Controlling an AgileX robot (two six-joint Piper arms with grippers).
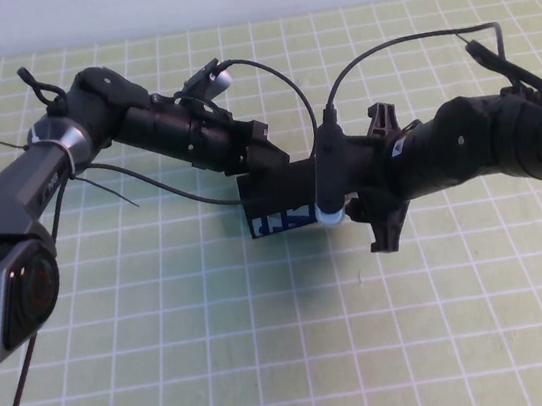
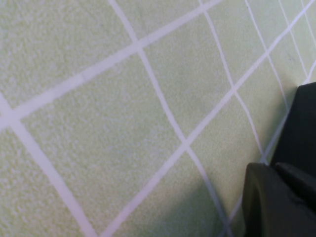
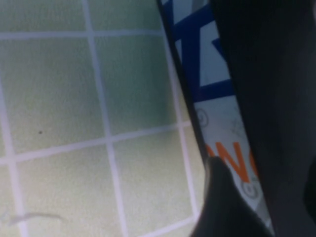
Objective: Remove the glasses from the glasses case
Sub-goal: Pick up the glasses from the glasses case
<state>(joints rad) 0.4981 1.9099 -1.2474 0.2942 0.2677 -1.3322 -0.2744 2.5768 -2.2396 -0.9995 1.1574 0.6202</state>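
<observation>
Between left tool point(image 1: 262, 154) and right tool point(image 1: 341, 185), glasses case point(image 1: 275, 197) on green grid mat point(image 1: 271, 344).

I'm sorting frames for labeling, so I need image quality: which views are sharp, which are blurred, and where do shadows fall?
High view: sharp, evenly lit; soft shadows under both arms; left tool and right tool meet at the glasses case. Left wrist view: mat crisp, dark foreground edge blurred. Right wrist view: case print soft, too close for focus.
</observation>
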